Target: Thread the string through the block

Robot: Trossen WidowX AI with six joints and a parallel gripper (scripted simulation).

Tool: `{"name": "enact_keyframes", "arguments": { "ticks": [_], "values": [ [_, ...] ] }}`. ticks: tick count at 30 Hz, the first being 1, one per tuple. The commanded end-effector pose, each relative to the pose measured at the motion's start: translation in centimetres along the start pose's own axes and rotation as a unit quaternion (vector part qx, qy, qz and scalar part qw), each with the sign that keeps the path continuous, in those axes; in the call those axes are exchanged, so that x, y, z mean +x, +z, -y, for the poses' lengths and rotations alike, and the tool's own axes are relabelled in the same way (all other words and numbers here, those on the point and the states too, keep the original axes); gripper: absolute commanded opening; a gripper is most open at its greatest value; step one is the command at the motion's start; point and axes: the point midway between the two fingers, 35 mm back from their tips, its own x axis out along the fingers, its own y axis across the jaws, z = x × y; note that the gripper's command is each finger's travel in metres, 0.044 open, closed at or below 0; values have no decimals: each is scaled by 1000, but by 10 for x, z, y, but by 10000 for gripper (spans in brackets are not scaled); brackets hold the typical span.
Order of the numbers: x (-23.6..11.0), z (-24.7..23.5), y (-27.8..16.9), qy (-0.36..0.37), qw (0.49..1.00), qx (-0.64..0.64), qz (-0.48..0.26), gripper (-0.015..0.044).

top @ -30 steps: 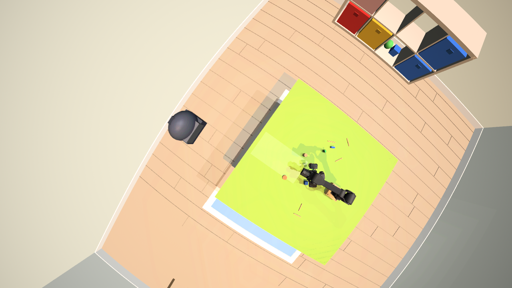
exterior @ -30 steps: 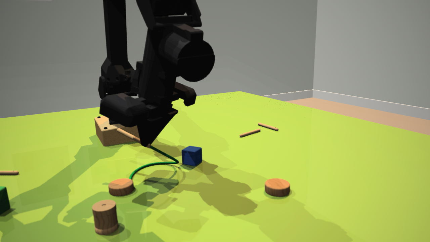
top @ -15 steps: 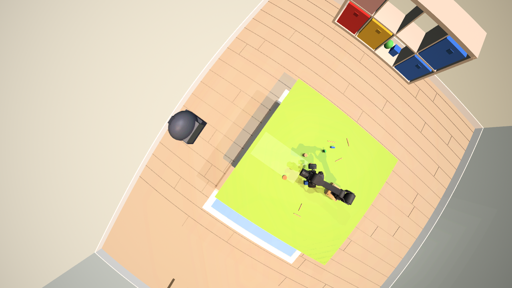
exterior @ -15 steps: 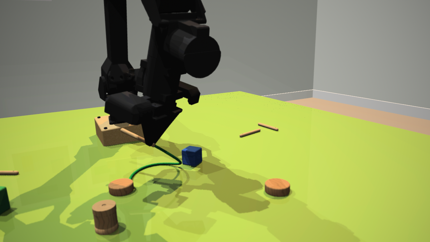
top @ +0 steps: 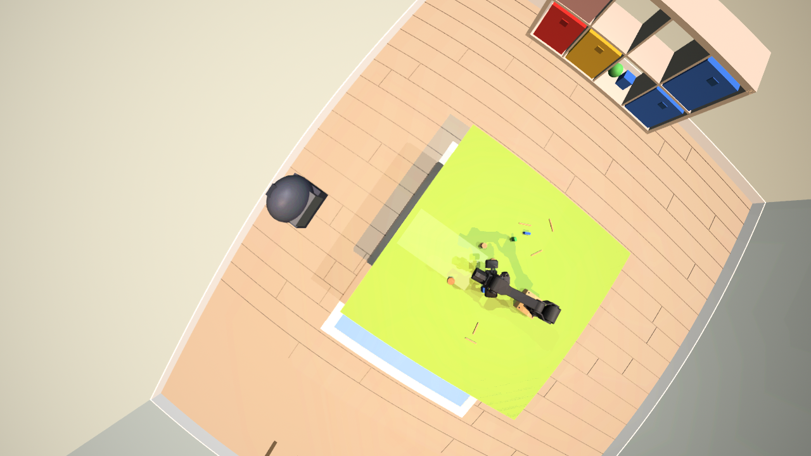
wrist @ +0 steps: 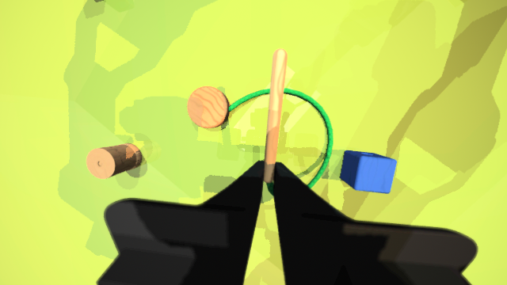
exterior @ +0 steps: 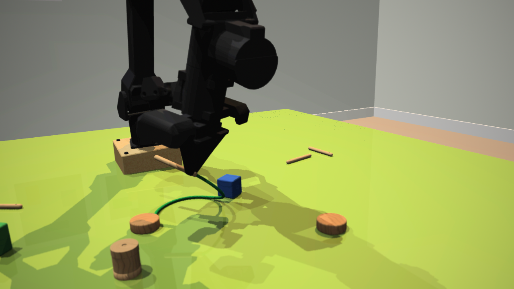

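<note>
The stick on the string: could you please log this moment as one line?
phase: carry | jaws: shut on stick | stick: off table | string: slack, fixed to button | block: upright, unthreaded

Top view looks down from afar, exterior sits low nearby, wrist faces downward; all share the table (top: 431, 187).
</note>
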Motion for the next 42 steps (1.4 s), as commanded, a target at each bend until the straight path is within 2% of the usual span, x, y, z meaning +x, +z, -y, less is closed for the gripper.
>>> {"name": "enact_keyframes", "arguments": {
  "ticks": [1,42],
  "values": [
    [1,1,-7,-2,1000,1,-3,0],
    [-12,6,-56,3,999,6,-45,0]
  ]
}}
